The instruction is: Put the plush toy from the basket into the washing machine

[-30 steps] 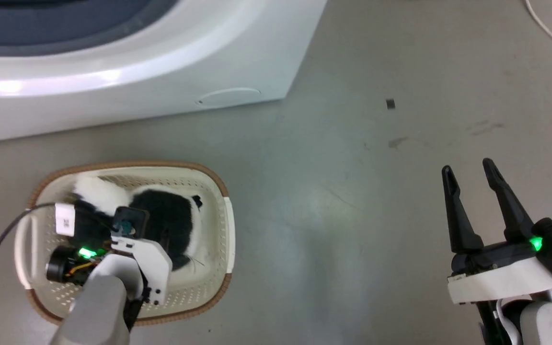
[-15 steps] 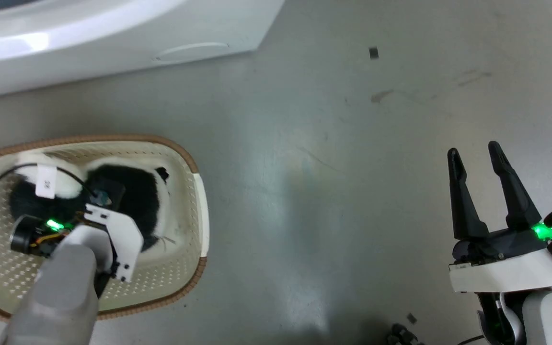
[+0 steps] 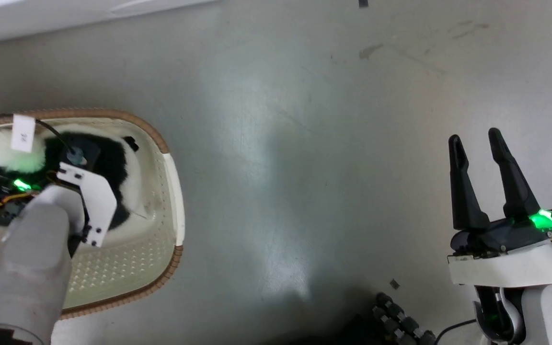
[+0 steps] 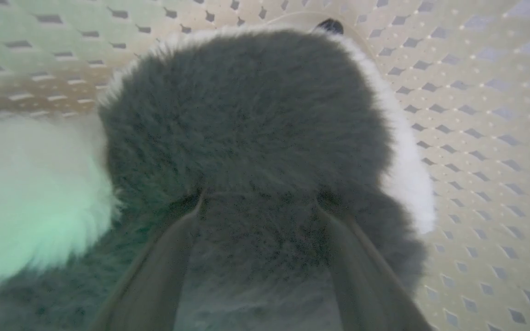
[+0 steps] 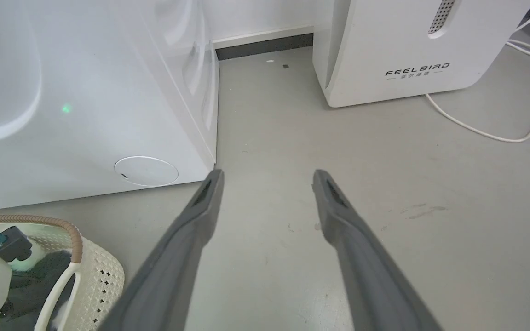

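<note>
Left hand is down in the fur! On the left wrist view its two fingers stand spread wide, released rather than clenched, tips sunk into the black patch of the plush toy with a mound of fur between them. The toy lies in the basket, perforated cream wall all around it, and a white patch at the left glows green.

Head view now: the pale left forearm reaches into the basket at the left edge, wrist over the toy, so the fingers are hidden here. Black and white fur shows past the wrist, inside the brown rim. A sliver of the washing machine runs along the top left, apart from the basket. Over at the lower right, the right hand hangs above the bare grey floor, fingers parted, holding nothing.

Right wrist view: both fingers apart over the floor, the washing machine's white front at the left, the basket at the lower left corner, and a white FEELBIRD appliance at the top right with a white cable beside it.
</note>
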Controlling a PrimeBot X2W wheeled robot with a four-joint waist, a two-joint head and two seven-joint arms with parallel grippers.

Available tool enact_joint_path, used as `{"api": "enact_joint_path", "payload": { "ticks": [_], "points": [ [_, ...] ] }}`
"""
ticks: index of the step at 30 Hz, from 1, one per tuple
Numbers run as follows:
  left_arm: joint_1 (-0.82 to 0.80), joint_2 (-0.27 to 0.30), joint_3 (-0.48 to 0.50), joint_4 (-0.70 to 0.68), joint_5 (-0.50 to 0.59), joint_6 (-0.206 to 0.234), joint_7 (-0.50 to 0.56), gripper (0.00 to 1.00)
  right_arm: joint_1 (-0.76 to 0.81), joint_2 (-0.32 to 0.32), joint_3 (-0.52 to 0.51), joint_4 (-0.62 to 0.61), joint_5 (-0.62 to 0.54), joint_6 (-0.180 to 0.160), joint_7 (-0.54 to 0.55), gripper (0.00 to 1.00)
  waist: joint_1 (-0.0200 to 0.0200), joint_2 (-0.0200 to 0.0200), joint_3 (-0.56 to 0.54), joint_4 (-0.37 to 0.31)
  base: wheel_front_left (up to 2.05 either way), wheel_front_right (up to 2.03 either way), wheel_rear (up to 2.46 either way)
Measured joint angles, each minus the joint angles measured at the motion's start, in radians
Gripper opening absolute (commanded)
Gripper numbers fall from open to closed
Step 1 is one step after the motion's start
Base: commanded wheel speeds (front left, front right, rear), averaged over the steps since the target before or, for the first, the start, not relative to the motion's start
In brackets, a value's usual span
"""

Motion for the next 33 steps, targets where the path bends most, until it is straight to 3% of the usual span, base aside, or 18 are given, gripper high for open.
{"api": "enact_joint_path", "payload": {
  "ticks": [2, 3, 4, 15, 33],
  "points": [
    [-0.018, 0.004, -0.005, 0.016, -0.002, -0.001, 0.002, 1.00, -0.004, 0.000, 0.003, 0.001, 0.011, 0.000, -0.003, 1.00, -0.0001, 0.0000, 0.017, -0.007, 0.00, 0.00, 0.00],
    [-0.025, 0.004, -0.007, 0.024, -0.010, -0.003, 0.011, 0.44, -0.007, 0.000, 0.003, 0.002, 0.018, 0.000, -0.005, 1.00, -0.0001, 0.0000, 0.025, -0.011, 0.00, 0.00, 0.00],
    [-0.033, 0.005, -0.008, 0.033, -0.018, -0.007, 0.011, 0.00, -0.007, 0.000, 0.003, 0.002, 0.022, 0.000, -0.009, 1.00, -0.0001, 0.0000, 0.032, -0.014, 0.00, 0.00, 0.00],
    [-0.032, -0.013, -0.026, 0.118, -0.078, -0.026, -0.055, 0.00, -0.028, 0.000, -0.020, 0.025, 0.021, 0.000, -0.025, 1.00, -0.0001, 0.0000, -0.007, -0.013, 0.00, 0.00, 0.00],
    [0.208, -0.158, 0.007, 0.127, -0.185, -0.027, -0.336, 0.00, 0.048, 0.000, -0.106, 0.072, -0.083, 0.000, -0.025, 1.00, -0.0002, 0.0000, -0.368, 0.079, 0.00, 0.00, 0.00]
  ]
}}
